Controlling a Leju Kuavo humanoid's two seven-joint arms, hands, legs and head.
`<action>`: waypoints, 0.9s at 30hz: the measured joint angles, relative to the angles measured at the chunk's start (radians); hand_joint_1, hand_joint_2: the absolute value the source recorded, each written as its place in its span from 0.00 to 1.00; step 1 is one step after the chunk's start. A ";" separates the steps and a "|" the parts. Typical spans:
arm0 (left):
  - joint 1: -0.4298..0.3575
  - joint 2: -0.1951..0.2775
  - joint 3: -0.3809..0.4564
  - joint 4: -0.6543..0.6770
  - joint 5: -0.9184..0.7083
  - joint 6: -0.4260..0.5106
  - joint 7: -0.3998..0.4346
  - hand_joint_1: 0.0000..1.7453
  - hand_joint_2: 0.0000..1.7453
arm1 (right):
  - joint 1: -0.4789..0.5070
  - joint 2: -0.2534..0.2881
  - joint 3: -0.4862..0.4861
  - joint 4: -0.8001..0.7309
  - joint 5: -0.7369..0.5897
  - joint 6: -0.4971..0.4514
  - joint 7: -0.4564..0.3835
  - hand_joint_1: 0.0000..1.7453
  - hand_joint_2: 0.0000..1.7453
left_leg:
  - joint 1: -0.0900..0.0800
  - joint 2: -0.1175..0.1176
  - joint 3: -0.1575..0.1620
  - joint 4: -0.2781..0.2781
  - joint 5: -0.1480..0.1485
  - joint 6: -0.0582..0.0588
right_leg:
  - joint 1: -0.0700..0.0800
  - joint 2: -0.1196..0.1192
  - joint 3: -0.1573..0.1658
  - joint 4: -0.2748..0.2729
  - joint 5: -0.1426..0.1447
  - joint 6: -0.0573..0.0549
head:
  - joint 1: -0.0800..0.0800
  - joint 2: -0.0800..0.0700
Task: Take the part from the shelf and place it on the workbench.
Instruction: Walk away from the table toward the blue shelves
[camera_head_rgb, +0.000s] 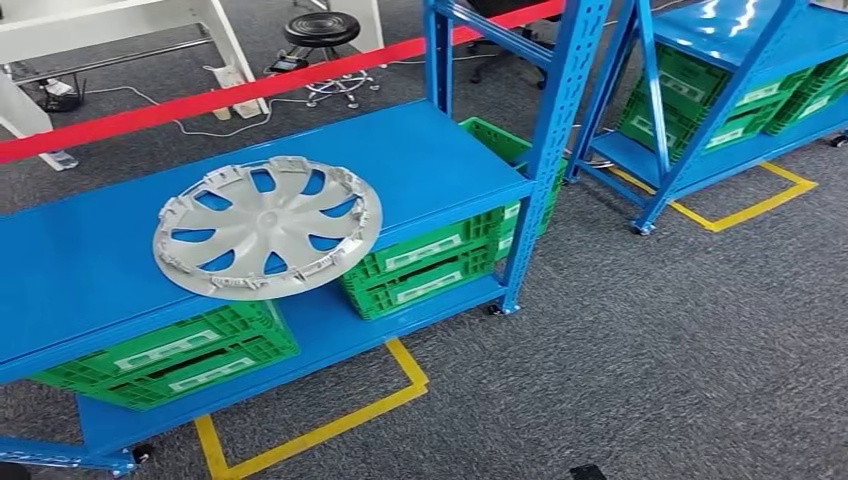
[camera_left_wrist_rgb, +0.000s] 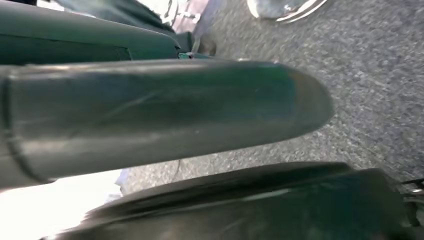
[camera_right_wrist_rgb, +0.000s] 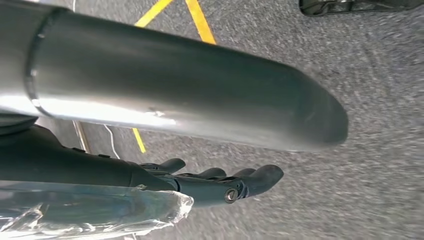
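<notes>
The wheel cover lies untouched on the blue shelf. The right hand hangs empty, fingers apart; the left hand's fingers I cannot tell. I judge the next move is reaching for the cover.

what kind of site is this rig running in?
Probably a workshop or parts-storage test area, not a home. Blue steel shelving holds a silver wheel cover above green plastic crates; yellow floor tape marks the rack bays on grey carpet, and a red barrier tape cordons the zone.

White labels on green crates: print too small, probably unreadable.
</notes>
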 joint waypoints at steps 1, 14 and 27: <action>-0.002 0.000 0.000 0.000 0.000 0.000 0.000 0.00 0.00 | 0.000 0.001 0.000 0.000 0.001 -0.001 -0.001 0.00 0.00 | -0.006 0.022 0.034 -0.064 0.018 0.009 | 0.003 -0.011 0.002 0.001 -0.003 0.002 | -0.001 0.000; -0.001 -0.006 0.012 0.000 0.037 0.014 -0.046 0.00 0.00 | 0.003 0.001 0.003 0.000 0.010 -0.004 -0.008 0.00 0.00 | 0.001 -0.089 0.076 -0.152 0.035 0.031 | -0.004 0.077 -0.117 0.207 -0.057 0.046 | 0.008 0.000; -0.007 -0.010 0.080 0.000 0.098 0.039 -0.129 0.00 0.00 | 0.008 0.001 0.001 0.000 -0.004 -0.010 -0.017 0.00 0.00 | 0.011 -0.037 -0.083 0.143 -0.096 -0.032 | -0.010 0.044 -0.020 0.003 0.016 -0.004 | -0.007 0.000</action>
